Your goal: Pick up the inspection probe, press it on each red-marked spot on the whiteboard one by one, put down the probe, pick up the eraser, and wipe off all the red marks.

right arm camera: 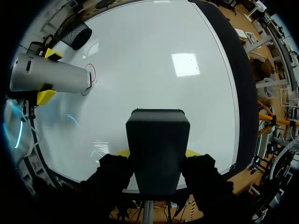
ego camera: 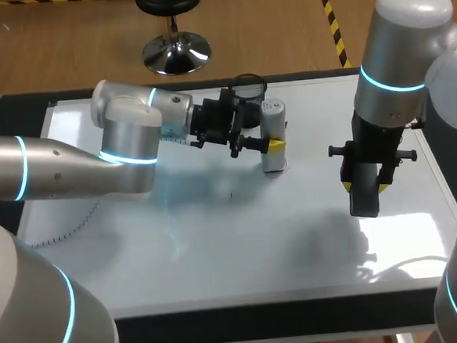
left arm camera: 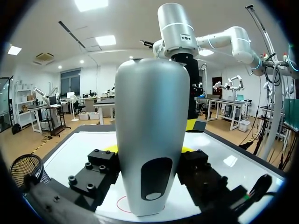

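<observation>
The inspection probe (ego camera: 273,133), a silver-white cylinder, stands upright on the whiteboard (ego camera: 218,243) at the back middle. My left gripper (ego camera: 275,146) is shut on it from both sides. In the left wrist view the probe (left arm camera: 149,135) fills the space between the fingers, and a red ring (left arm camera: 122,203) shows on the board at its lower end. My right gripper (ego camera: 364,185) hangs above the board's right part, shut on the black eraser (ego camera: 364,193). In the right wrist view the eraser (right arm camera: 158,149) sits between the fingers, with the probe (right arm camera: 49,77) and the red ring (right arm camera: 91,77) ahead.
A black mesh cup (ego camera: 248,85) stands at the board's back edge, just behind the probe. A grey dotted arc (ego camera: 60,234) is reflected on the board's left part. A dark border (ego camera: 302,319) runs along the board's front edge.
</observation>
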Tool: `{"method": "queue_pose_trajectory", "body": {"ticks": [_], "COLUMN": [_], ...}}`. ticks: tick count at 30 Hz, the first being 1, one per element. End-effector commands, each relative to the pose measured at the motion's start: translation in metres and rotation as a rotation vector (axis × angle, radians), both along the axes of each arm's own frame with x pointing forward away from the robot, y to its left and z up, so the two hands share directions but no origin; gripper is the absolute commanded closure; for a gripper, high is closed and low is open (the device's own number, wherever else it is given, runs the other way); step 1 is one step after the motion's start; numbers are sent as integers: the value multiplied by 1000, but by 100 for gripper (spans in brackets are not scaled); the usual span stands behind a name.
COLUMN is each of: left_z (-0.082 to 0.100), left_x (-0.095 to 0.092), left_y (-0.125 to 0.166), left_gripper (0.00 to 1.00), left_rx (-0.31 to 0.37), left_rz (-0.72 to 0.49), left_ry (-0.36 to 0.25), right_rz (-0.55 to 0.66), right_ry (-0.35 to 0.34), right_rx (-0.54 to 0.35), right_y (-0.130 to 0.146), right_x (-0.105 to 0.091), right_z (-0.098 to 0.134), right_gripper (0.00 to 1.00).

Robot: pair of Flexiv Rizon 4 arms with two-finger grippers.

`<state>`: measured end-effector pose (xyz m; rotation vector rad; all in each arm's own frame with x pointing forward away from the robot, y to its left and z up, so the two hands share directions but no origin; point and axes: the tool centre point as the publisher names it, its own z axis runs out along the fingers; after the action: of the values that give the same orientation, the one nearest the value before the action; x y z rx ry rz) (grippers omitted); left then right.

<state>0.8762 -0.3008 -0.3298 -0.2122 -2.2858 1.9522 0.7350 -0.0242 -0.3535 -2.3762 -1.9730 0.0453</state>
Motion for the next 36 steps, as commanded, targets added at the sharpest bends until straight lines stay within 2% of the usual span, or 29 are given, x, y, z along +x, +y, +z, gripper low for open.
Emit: {"method": "queue_pose_trajectory", "body": {"ticks": [1, 10, 23, 36], "left_z": [-6, 9, 31, 41], "left_x": [-4, -7, -6, 1], "left_y": [3, 4, 6, 7], "left_gripper": [100, 100, 100, 100], "left_rx": [-4, -46, -51, -44], "left_rz": [-10, -30, -50, -49], "left_ry": [1, 15, -23, -41], "right_rz": [1, 1, 1, 1], "right_ry": [-1, -1, -1, -1], "right_rx": [2, 2, 2, 2], "right_y": [-1, -1, -1, -1], "right_x": [0, 0, 0, 0], "right_z": [1, 1, 1, 1], "right_gripper": [100, 100, 100, 100]}}
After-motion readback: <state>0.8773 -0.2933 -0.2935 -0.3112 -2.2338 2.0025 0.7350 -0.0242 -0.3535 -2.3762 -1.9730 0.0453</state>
